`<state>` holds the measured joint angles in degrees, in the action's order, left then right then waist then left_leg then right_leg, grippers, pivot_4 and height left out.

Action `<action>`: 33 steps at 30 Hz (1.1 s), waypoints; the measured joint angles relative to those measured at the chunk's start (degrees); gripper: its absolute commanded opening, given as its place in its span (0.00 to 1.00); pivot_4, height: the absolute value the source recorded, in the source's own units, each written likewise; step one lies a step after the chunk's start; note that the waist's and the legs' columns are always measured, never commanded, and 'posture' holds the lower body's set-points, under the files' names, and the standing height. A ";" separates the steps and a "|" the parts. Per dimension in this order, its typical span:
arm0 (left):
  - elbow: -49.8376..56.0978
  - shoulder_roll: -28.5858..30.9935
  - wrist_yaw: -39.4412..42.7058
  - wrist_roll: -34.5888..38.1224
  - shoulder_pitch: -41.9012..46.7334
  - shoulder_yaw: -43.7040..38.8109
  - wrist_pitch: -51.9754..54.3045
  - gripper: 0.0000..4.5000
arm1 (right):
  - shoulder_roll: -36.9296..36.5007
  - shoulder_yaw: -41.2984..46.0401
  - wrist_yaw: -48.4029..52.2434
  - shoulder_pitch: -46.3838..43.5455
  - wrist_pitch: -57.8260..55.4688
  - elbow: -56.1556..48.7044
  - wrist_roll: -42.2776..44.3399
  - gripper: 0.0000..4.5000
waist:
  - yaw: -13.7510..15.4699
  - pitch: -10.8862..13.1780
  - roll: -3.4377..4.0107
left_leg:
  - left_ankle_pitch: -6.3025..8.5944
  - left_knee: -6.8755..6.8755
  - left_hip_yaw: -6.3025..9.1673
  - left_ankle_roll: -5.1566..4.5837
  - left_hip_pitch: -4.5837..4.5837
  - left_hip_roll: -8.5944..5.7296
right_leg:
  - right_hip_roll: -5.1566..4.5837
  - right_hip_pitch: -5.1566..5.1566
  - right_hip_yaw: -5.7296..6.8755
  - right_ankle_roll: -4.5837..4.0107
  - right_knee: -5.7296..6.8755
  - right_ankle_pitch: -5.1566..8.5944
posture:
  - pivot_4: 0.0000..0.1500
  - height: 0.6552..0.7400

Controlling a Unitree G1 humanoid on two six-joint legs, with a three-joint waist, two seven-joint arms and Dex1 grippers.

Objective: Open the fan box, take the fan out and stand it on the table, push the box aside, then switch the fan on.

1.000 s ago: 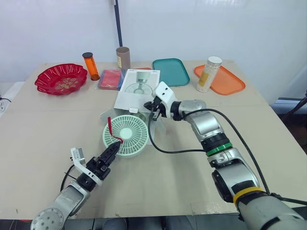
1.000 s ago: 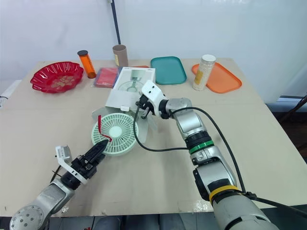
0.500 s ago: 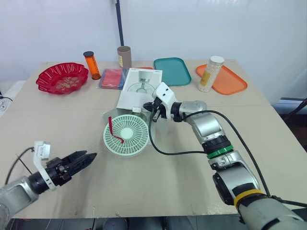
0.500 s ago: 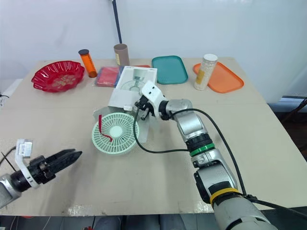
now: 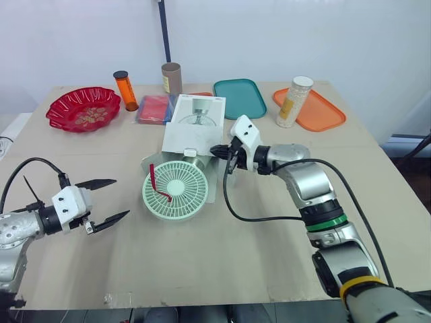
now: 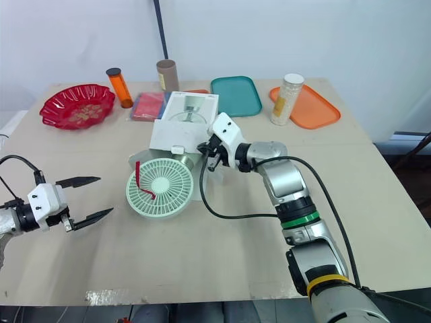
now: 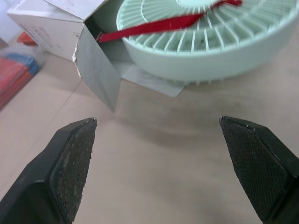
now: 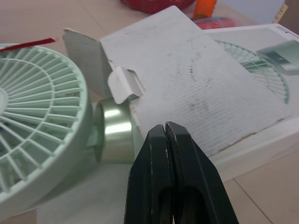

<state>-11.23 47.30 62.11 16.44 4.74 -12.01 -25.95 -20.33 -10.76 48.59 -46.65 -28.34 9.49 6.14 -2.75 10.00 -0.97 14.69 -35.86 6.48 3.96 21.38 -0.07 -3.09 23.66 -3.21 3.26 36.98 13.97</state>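
light: bright, even | shadows: soft, beneath fan (image 5: 180,194) | glare: sheen on fan's neck

Matt rough cardboard box (image 8: 201,88), smooth plastic fan (image 5: 176,190), shiny metallic fan neck (image 8: 114,135)

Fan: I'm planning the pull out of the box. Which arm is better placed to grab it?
Probably the left: the left tool is open and faces the fan, whose head lies outside. The right tool is shut, at the flap of the box.
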 measured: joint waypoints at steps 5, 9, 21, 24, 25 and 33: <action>-11.13 -2.10 -0.47 -5.86 7.51 1.72 -18.77 0.99 | -2.16 0.18 1.51 2.39 -0.73 -4.25 2.15 0.00 | 0.03 0.00 -0.03 | 0.01 -0.07 0.05 -0.01 0.02 -0.03 | -0.02 -0.04 0.03 0.06 0.01 -0.04 | 1.00 1.00; -20.58 -2.37 -3.75 -12.61 13.14 3.11 -38.23 0.99 | -5.28 0.26 4.71 6.47 -0.53 -9.45 5.00 0.00 | -0.02 0.01 -0.04 | 0.01 -0.09 0.06 -0.02 0.02 -0.09 | -0.11 -0.06 0.09 0.09 0.02 -0.06 | 1.00 1.00; -36.67 -2.25 -17.25 -29.16 21.05 4.82 -58.40 0.99 | -12.80 4.96 12.74 16.97 1.73 -20.78 14.05 0.00 | 0.08 0.01 -0.05 | 0.04 -0.29 0.18 -0.10 0.00 -0.14 | -0.11 -0.22 0.20 0.18 0.07 -0.05 | 1.00 1.00; -38.33 -2.39 -20.92 -34.84 22.18 4.27 -61.61 0.99 | -14.86 5.51 15.43 20.84 3.58 -23.84 16.26 0.00 | 0.09 0.01 -0.05 | 0.04 -0.29 0.21 -0.11 -0.01 -0.13 | -0.11 -0.24 0.24 0.18 0.07 -0.05 | 1.00 1.00; -38.90 -2.61 -22.30 -37.17 22.76 3.95 -62.58 0.99 | -15.13 5.95 15.95 22.14 3.94 -24.68 16.94 0.00 | 0.10 0.01 -0.05 | 0.04 -0.31 0.21 -0.11 -0.01 -0.13 | -0.11 -0.25 0.24 0.18 0.07 -0.05 | 1.00 1.00; -39.49 -3.71 -37.06 -53.35 26.31 1.65 -63.81 0.99 | -15.39 6.35 15.86 25.13 5.88 -27.95 19.60 0.00 | 0.09 0.00 -0.07 | 0.04 -0.36 0.22 -0.10 -0.04 -0.14 | -0.11 -0.30 0.27 0.21 0.10 -0.07 | 1.00 1.00</action>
<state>-50.72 43.59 25.05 -36.91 31.05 -10.36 -89.76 -35.72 -4.41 64.45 -21.52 -22.46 -18.45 25.74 -2.67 10.00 -1.04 14.74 -36.23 6.70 3.86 21.35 -0.21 -3.20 23.36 -2.94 3.47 37.08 13.90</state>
